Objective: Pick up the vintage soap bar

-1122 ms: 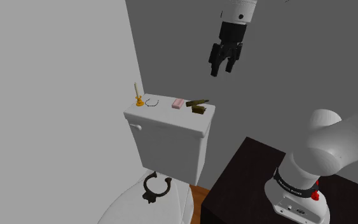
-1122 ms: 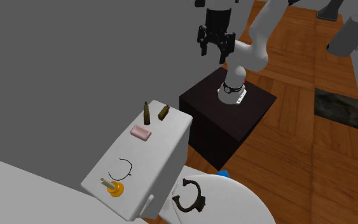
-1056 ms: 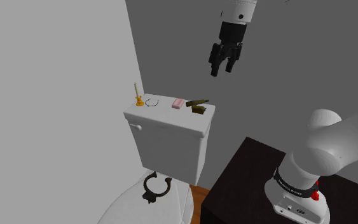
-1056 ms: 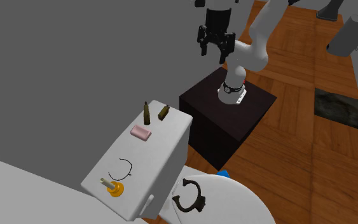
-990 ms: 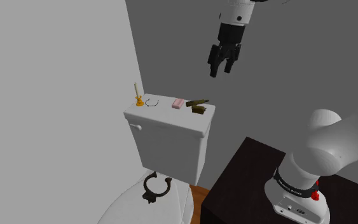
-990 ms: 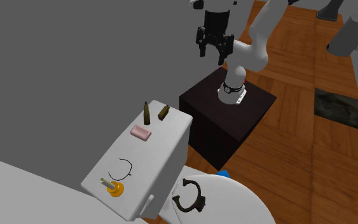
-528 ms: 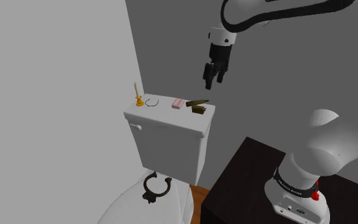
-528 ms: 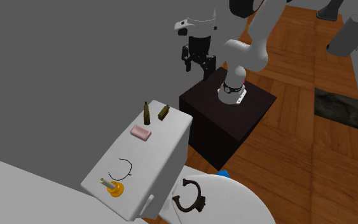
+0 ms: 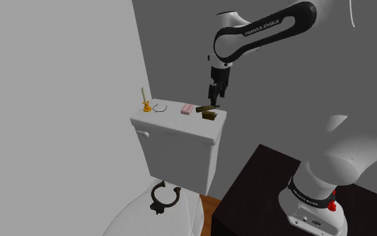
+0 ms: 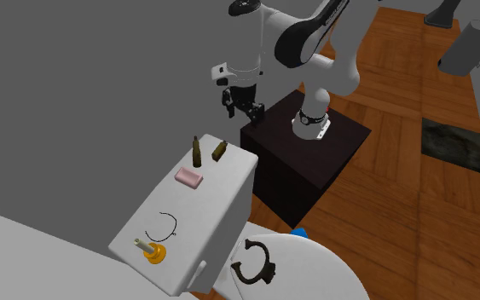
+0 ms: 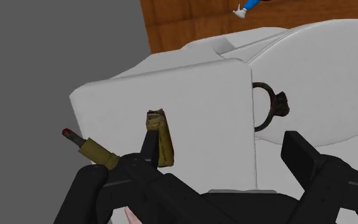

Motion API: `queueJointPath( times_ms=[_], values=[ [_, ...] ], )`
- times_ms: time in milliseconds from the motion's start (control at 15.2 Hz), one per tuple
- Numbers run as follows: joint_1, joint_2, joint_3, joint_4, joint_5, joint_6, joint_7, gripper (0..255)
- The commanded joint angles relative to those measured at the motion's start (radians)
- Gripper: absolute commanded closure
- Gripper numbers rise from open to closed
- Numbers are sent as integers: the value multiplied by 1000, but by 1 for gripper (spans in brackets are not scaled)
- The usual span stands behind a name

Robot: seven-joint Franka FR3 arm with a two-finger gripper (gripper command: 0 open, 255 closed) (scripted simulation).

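Pincer open, jaws apart, not yet over soap; hovers over bottles on tank lid, soap just beside them; likely needs sideways shift.

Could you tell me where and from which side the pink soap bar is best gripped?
Probably across its two long edges, coming straight down: the soap bar lies flat on the tank lid, a low oblong slab, with the olive bottles apart from it.
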Motion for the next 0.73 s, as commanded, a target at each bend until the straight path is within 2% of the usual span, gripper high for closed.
queueJointPath(
  times_ms=[0,528,660],
  values=[
    [-1,65,-12,8,-18,51,-41,0],
    [-8,351,-43,89,-72,236,-177,0],
    [-8,362,-43,85,-72,252,-178,0]
  ],
)
